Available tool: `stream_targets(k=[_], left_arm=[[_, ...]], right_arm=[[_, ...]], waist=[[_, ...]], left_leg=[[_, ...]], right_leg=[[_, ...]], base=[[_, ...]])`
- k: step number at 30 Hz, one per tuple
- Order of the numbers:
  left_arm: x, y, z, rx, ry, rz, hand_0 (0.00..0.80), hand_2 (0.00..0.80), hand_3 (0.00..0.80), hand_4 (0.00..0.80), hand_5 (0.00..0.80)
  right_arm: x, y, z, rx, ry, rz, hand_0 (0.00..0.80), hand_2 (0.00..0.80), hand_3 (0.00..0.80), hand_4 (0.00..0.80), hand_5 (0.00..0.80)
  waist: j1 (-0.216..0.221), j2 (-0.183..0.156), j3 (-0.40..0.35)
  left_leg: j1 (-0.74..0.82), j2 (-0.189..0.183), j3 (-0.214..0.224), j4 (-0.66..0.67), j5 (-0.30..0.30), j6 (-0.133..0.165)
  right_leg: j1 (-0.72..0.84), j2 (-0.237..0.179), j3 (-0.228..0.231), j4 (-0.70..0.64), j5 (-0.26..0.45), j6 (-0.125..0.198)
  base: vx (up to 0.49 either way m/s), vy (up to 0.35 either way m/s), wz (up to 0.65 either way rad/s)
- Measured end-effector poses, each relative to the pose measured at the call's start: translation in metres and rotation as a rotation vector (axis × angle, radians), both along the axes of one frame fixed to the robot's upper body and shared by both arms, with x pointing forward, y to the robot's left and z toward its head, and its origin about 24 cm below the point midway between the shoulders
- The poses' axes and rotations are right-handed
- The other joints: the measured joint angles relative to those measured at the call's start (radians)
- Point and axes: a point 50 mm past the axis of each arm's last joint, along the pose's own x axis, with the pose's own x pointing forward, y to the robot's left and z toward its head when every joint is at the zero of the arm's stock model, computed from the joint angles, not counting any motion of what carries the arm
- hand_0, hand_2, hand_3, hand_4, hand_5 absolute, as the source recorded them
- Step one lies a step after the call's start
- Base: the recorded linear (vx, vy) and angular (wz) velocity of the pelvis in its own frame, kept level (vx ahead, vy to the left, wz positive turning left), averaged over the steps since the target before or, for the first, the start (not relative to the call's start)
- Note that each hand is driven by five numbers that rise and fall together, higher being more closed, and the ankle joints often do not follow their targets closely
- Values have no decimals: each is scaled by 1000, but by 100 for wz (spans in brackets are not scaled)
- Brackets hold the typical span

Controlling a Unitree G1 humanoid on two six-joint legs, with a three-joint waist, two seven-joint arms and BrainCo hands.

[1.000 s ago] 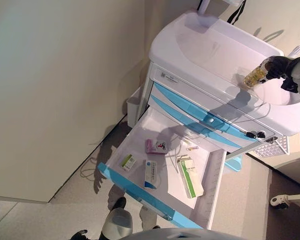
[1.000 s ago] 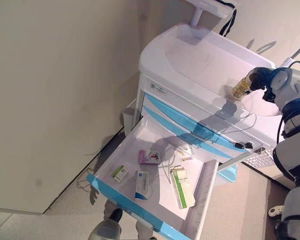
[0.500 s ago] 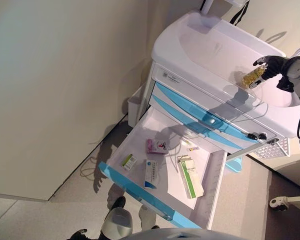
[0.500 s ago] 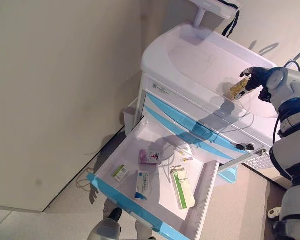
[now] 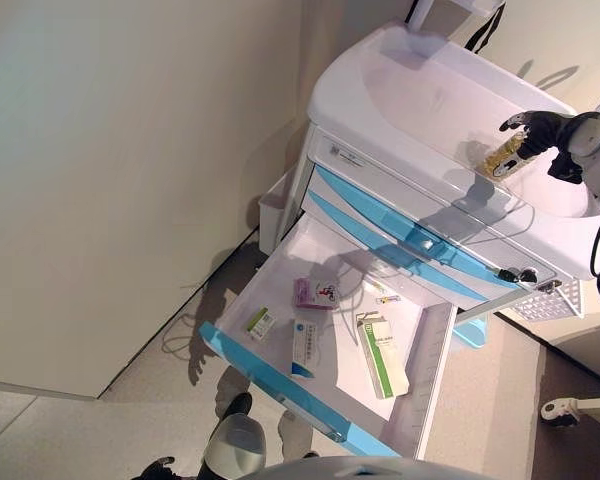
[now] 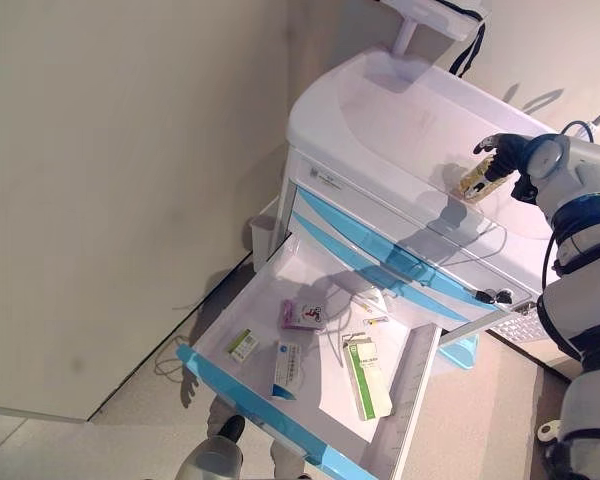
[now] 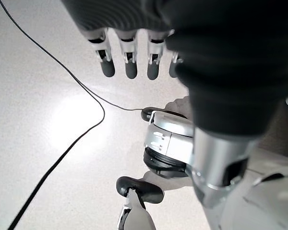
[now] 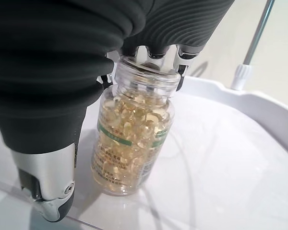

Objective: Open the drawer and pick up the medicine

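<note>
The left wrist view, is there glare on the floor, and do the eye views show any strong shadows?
Left wrist view: a bright patch of glare washes out the pale floor below the left hand. Left eye view: the right hand and bottle cast a dark shadow across the cart top and down over the blue drawer fronts; the open drawer shades the floor beneath.
</note>
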Motion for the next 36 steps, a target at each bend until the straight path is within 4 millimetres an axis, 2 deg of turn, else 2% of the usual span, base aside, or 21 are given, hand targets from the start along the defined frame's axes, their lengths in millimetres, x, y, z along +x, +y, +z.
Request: stream_targets(k=[10,26,36], left_arm=[[1,0,0,2,-2,0,0,0,0,0,0],[1,0,0,6,-5,0,0,0,0,0,0],[1,0,0,18,-16,1,0,0,0,0,0]], right_arm=[[-2,-6,3,19,-58,-33,0,0,0,0,0],[-1,-5,12,74,-166,-27,0,0,0,0,0],[-1,0,34,280,-367,8,0,0,0,0,0]], waist=[[-1,-2,-1],[-2,-16,4],[-25,-15,5]], left_leg=[[2,0,1,0,0,0],[2,0,1,0,0,0],[3,0,3,0,0,0]], right_leg=[[2,0,0,0,0,0],[2,0,0,0,0,0],[3,-2,1,0,0,0]], base=[[0,0,0],[0,0,0],[0,1,0]])
